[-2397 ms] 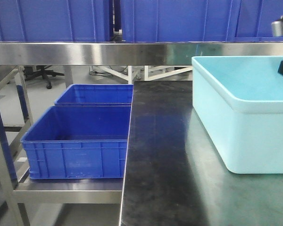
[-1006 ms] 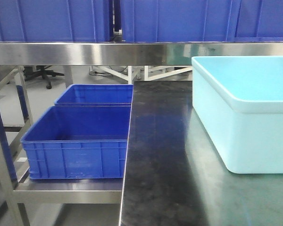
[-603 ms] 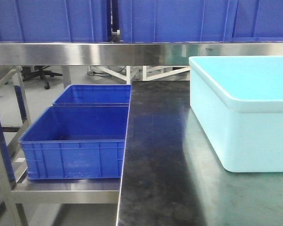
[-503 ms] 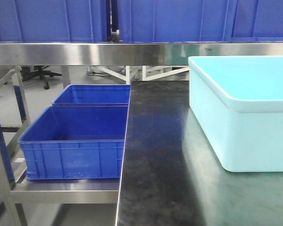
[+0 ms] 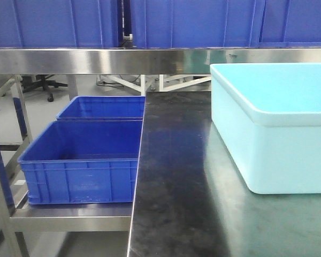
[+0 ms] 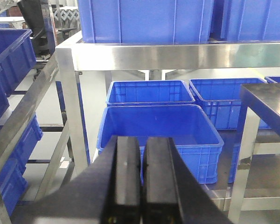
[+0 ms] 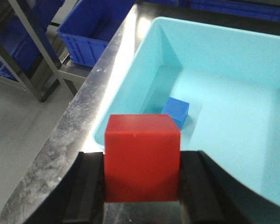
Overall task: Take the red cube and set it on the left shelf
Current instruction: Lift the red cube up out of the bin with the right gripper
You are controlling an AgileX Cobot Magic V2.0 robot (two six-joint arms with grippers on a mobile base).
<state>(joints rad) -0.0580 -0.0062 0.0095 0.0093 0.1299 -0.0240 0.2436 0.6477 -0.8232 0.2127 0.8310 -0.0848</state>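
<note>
In the right wrist view the red cube (image 7: 142, 156) sits clamped between the two black fingers of my right gripper (image 7: 142, 161), held above the edge of the light blue tub (image 7: 233, 60). My left gripper (image 6: 141, 179) is shut with nothing between its pads, pointing toward the left shelf (image 6: 144, 53), a steel rack holding blue crates (image 6: 158, 128). Neither gripper nor the cube shows in the front view, where the left shelf's lower level (image 5: 69, 219) carries two blue crates (image 5: 80, 160).
A small blue cube (image 7: 176, 111) lies inside the light blue tub (image 5: 273, 123), which rests on the dark steel table (image 5: 171, 182). More blue crates (image 5: 192, 21) line the upper steel shelf (image 5: 96, 60). Another rack with blue bins (image 6: 9, 51) stands at the far left.
The dark arm part seen over the tub 2.4 s ago has left the front view. The whole scene has shifted slightly leftward in the front view since then.
</note>
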